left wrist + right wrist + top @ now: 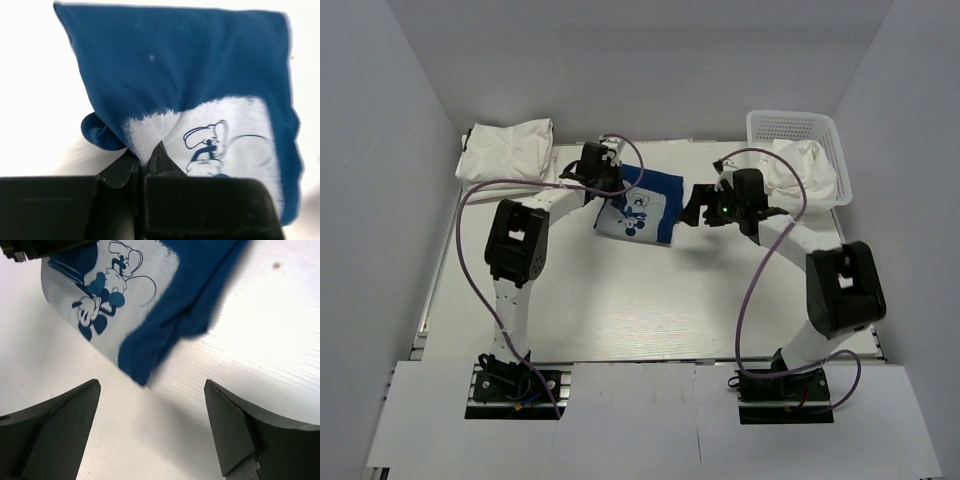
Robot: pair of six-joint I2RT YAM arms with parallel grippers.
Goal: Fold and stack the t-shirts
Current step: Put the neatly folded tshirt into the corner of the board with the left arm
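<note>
Holding: my left end effector (150,150) is pressed together on the royal blue t-shirt (642,203). It pinches a gather of cloth at the edge of the white print (225,140), and the fabric puckers into the bite.
Shirt: it lies partly folded on the counter (650,300), in the upper middle of the top view between my two arms. The print faces up, and a small roll of blue bulges just beside the pinch.
Right side: my right end effector (151,385) is spread wide and touches no cloth. The tee's lowest corner sits just above the gap in the right wrist view.
Step, as I judge it: moving the blue tee toward the white stack, with my left alone carrying it and my right open and staying out of it.
Doing it well: I should keep the right clear while the left carries the tee to the stack. Then I should lay it square on the stack with the left alone.
Watch for: the bunched roll by my left pinch could carry a crease into the fold. A light outward pull before laying the cloth down should flatten it.
Stack: a bundle of white t-shirts (505,150) sits at the upper left of the top view, well apart from the blue one. I cannot tell how many are in it.
Farther out: a white tee (800,165) lies in the mesh basket (790,118) at the upper right.
</note>
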